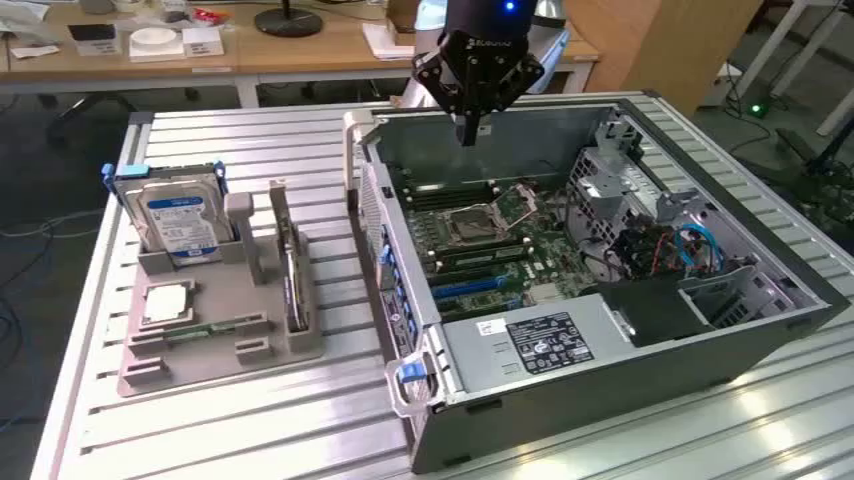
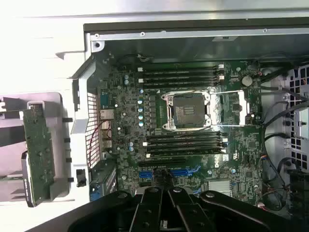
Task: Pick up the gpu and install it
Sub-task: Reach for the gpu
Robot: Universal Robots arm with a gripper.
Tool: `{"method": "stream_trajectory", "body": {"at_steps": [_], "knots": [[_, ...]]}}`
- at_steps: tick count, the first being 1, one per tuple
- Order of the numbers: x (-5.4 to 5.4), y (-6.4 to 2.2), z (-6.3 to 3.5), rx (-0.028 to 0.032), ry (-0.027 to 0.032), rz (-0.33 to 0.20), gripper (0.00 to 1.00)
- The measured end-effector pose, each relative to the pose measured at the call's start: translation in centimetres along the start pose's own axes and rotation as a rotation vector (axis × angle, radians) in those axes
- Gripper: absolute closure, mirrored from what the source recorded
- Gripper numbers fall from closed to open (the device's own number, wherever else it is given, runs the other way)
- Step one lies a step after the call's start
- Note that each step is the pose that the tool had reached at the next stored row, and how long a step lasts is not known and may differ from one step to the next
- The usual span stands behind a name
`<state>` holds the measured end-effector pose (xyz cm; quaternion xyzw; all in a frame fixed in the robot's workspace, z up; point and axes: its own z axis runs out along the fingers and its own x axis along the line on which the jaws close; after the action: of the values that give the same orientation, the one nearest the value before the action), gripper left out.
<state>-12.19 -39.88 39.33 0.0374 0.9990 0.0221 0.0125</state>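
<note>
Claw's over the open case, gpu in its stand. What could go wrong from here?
1. The shut claw hangs above the motherboard with its open CPU socket; dropping straight down could strike them.
2. The gpu stands upright close to the hard drive; a sloppy approach could knock either.

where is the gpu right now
In the exterior view, the gpu stands on edge in the grey holder at the view's left, between the hard drive and the open computer case.
</note>
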Motion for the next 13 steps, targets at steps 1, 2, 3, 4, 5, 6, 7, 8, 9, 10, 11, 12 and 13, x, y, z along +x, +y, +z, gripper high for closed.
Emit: {"method": "stream_trajectory", "body": {"at_steps": [1,2,3,4,5,6,7,8,9,10,11,12,13], "knots": [[0.0,0.00,0.00,0.0000,0.0000,0.000,0.89],[0.0,0.00,0.00,0.0000,0.0000,0.000,0.89],[0.1,-0.01,-0.01,0.0001,0.0000,0.000,0.89],[0.2,-0.02,-0.01,0.0001,0.0000,0.000,0.89],[0.3,-0.03,-0.02,0.0002,0.0001,0.000,0.89],[0.5,-0.04,-0.02,0.0001,0.0000,0.000,0.89],[0.7,-0.06,-0.02,0.0000,0.0000,0.000,0.89],[1.0,-0.07,-0.03,0.0001,0.0000,0.000,0.89],[1.2,-0.09,-0.03,0.0000,0.0000,0.000,0.89],[1.4,-0.11,-0.04,0.0001,0.0000,0.000,0.89],[1.6,-0.12,-0.04,0.0000,-0.0001,0.000,0.89],[1.8,-0.14,-0.04,0.0000,0.0000,0.000,0.89],[2.0,-0.15,-0.05,0.0000,0.0000,0.000,0.89]]}}
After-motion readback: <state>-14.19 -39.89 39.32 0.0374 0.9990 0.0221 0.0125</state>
